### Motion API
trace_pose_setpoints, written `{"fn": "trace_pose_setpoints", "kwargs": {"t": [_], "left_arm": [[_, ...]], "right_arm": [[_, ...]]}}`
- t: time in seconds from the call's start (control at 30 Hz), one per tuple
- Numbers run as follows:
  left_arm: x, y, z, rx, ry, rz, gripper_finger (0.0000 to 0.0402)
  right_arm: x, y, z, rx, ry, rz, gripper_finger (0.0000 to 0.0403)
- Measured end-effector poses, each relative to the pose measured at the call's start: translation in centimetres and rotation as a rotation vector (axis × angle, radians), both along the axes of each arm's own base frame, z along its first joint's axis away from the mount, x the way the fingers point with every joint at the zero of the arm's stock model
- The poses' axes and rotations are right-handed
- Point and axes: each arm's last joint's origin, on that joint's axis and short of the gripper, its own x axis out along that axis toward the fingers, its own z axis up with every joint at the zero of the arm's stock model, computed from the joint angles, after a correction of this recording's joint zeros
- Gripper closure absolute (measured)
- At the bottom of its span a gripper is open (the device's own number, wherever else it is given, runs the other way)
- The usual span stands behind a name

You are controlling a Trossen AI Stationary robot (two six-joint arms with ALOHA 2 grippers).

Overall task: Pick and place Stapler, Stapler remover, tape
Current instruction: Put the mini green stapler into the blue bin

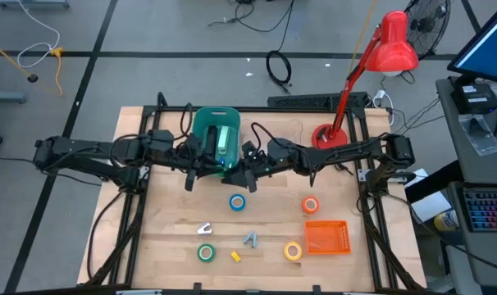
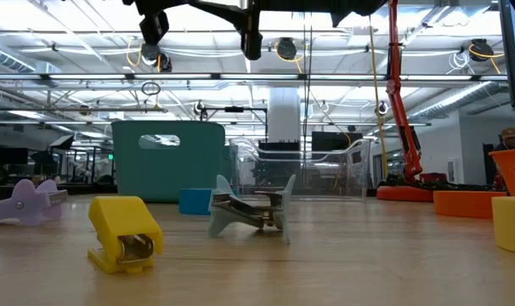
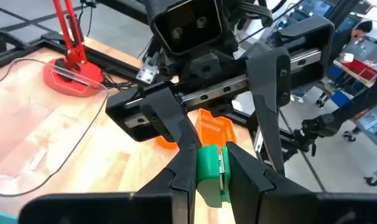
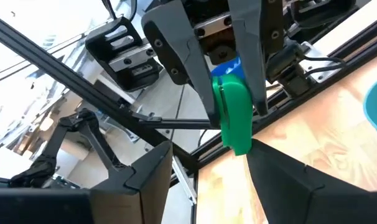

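Note:
A green stapler [image 3: 209, 177] is high above the table, just in front of the teal bin [image 1: 204, 123], where the two arms meet. My left gripper [image 3: 210, 163] is shut on it. My right gripper [image 4: 207, 155] faces it from the table's right, partly open, one finger on either side of the stapler's free end [image 4: 238, 140] and apart from it. On the table lie the blue tape [image 1: 237, 202], orange-red tape [image 1: 310, 205], green tape [image 1: 205, 253] and yellow tape [image 1: 293, 251], along with white [image 1: 204, 229], grey [image 1: 250, 239] and yellow [image 1: 235, 256] staple removers. My left gripper pinches the green stapler between its two fingers, one on each flat side [image 3: 204, 168]. The fingers [image 4: 170, 50] come level from the table's left. The stapler is lifted clear of the table and sticks out past the fingertips toward the right gripper.
An orange basket [image 1: 326, 237] sits near the table's right near corner. A red desk lamp stands with its base [image 1: 324, 137] at the far right. A clear container [image 2: 300, 170] stands beside the teal bin. Bare wood lies between the arms and the tape rolls.

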Motion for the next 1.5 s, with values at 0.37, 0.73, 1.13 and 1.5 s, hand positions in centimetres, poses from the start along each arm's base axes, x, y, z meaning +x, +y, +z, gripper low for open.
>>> {"fn": "trace_pose_setpoints", "kwargs": {"t": [0.37, 0.73, 1.13, 1.5], "left_arm": [[-0.9, 3.0, -1.8, -0.018, 0.199, 0.264, 0.0343], [0.0, 6.7, -5.6, -0.118, 0.461, 0.409, 0.0343], [3.5, 10.5, -8.5, -0.09, 0.789, 0.282, 0.0343], [6.9, 13.9, -9.7, 0.006, 1.109, 0.12, 0.0343]], "right_arm": [[-0.9, 0.2, -3.8, 0.005, 0.282, 0.027, 0.0215], [-5.7, 0.1, -7.9, 0.12, 0.426, -0.016, 0.0215], [-13.2, -0.7, -8.2, 0.235, 0.127, -0.254, 0.0217], [-16.0, -1.1, -8.0, 0.23, 0.031, -0.354, 0.0218]]}}
